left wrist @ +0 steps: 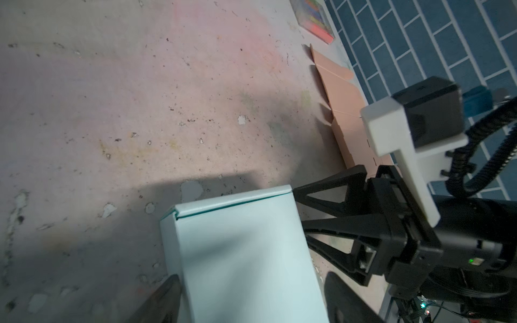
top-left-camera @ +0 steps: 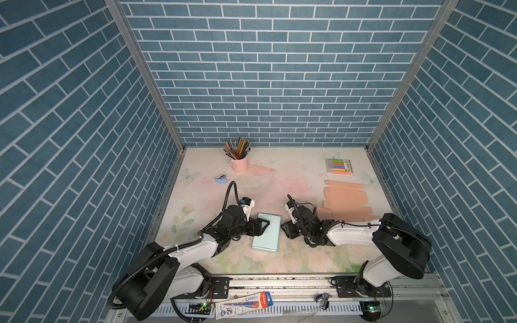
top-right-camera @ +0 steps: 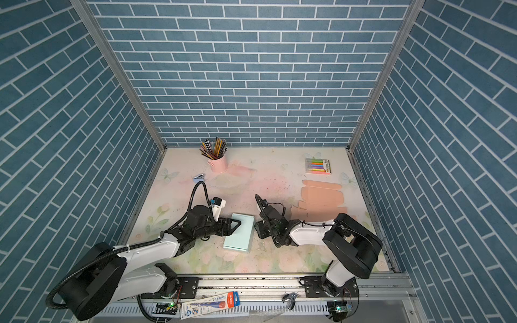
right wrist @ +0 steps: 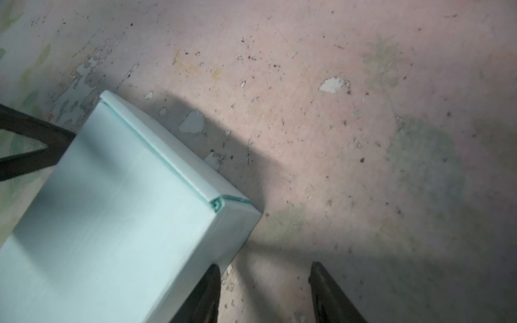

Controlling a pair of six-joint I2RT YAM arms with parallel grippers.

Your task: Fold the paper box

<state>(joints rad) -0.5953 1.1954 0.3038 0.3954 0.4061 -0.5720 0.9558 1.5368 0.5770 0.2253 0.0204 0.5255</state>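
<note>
- The left gripper (top-left-camera: 263, 226) is sitting with its jaws spread wide, and the box (top-left-camera: 266, 233) is showing between its fingers (left wrist: 167, 296).
- The right gripper (right wrist: 264, 270) is hovering with its jaws apart, gripping nothing.
- The closed pale blue box is lying flat on the table (top-left-camera: 251, 190) between both grippers, just beside the right one.

The worn floral-print bench (top-left-camera: 279, 184) is occupied by a pale-blue paper box (top-left-camera: 267, 235), a flat peach cardboard blank (top-left-camera: 345, 195), a pink pencil cup (top-left-camera: 239, 165) and a marker pack (top-left-camera: 339, 166).
</note>
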